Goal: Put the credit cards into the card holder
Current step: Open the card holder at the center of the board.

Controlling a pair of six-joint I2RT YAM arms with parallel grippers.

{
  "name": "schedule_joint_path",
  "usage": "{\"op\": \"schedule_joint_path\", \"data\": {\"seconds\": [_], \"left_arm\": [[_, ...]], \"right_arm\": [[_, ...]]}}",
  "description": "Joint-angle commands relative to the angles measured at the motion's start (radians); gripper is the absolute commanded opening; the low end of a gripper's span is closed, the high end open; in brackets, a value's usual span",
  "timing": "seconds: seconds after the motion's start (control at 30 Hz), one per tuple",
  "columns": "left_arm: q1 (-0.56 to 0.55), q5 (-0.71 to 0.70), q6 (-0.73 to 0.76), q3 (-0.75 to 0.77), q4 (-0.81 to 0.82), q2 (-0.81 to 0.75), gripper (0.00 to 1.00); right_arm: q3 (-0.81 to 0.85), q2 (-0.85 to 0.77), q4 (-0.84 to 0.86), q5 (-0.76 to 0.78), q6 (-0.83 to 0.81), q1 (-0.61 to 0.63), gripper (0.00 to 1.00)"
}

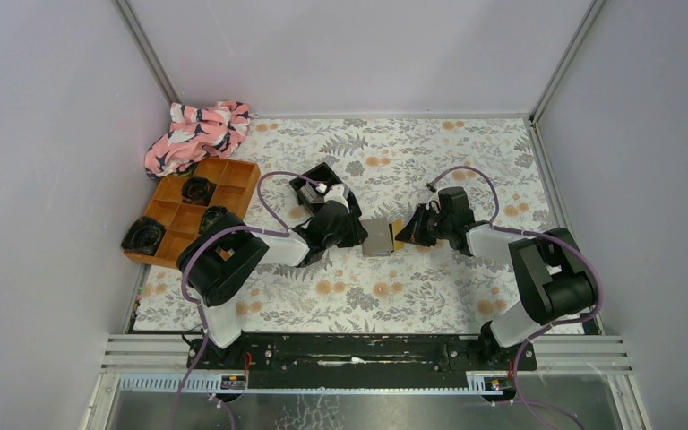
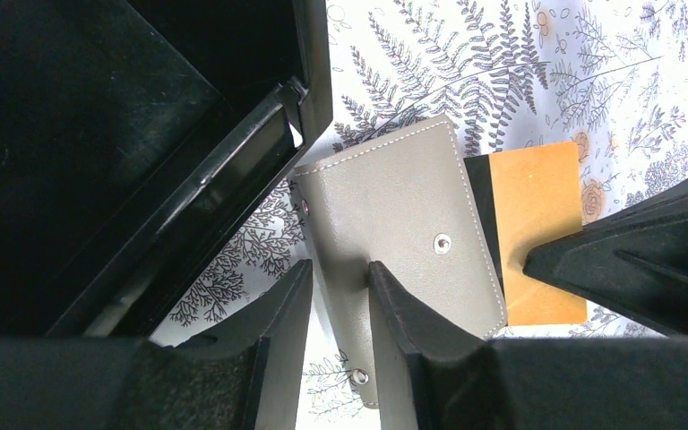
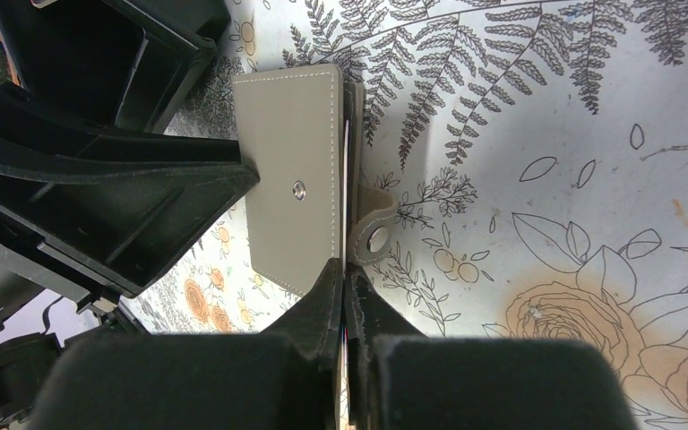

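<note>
My L tool is clamping the grey stitched card holder w/ snap; R tool is pinching a gold card sticking out its side.

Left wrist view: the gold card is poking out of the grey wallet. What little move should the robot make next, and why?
Probably the right end effector should slide the gold rectangular credit card a little deeper into the grey-taupe folding card holder. A good part of the card shows outside the holder, pinched in that end effector. The left end effector steadies the holder.
</note>
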Motion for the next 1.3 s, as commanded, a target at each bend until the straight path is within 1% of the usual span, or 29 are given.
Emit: {"op": "schedule_joint_path", "data": {"seconds": [0.0, 0.8, 1.07, 1.27], "left_arm": [[-0.006, -0.012, 0.007, -0.024, -0.029, 0.036, 0.37], [-0.008, -0.007, -0.001, -0.035, -0.02, 0.044, 0.36], [-0.011, -0.002, -0.007, -0.04, -0.015, 0.04, 0.36], [-0.01, 0.032, -0.03, -0.068, 0.043, 0.038, 0.36]], "right_arm": [[-0.006, 0.004, 0.05, -0.035, 0.009, -0.004, 0.0], [-0.013, -0.062, 0.075, -0.07, 0.057, -0.004, 0.0], [-0.028, -0.034, 0.138, -0.098, 0.092, -0.003, 0.0], [-0.052, 0.0, 0.226, -0.13, 0.131, -0.004, 0.0]]}}
